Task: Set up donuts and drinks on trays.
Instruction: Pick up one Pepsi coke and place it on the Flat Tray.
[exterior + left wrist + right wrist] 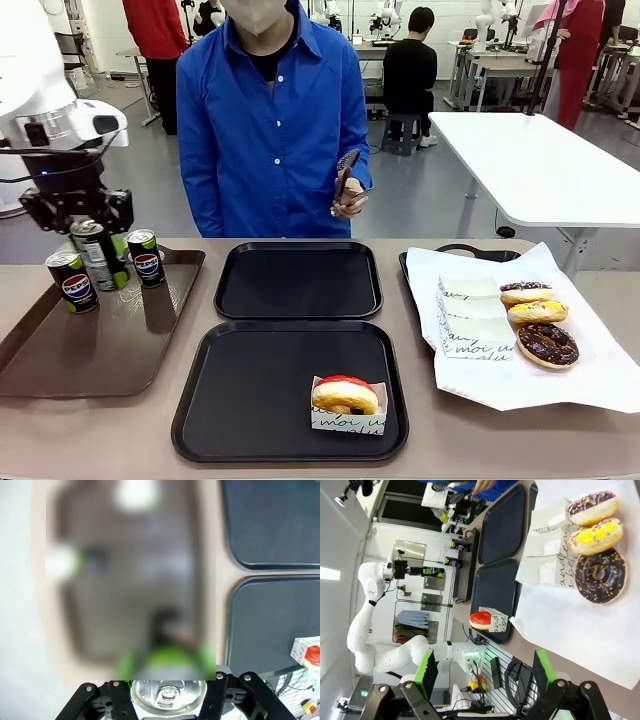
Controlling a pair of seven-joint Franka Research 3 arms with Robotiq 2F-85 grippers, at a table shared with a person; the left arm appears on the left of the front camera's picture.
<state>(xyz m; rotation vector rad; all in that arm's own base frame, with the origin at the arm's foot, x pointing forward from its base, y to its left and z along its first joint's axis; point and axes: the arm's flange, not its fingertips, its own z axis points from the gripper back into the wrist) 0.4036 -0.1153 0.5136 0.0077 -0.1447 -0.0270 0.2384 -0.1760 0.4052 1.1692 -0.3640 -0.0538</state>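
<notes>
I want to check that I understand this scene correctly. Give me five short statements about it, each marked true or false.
1. The left gripper grips the black-and-green can. True.
2. Three Pepsi cans stand on the brown tray. False: two stand there.
3. The boxed red-iced donut sits on the brown tray. False: it sits on the near black tray.
4. Three unboxed donuts lie on the white paper. True.
5. The right gripper is closed on a donut. False: its jaws stand open, with nothing between them.

White arm [40,90], black jaws, seemingly green-padded
</notes>
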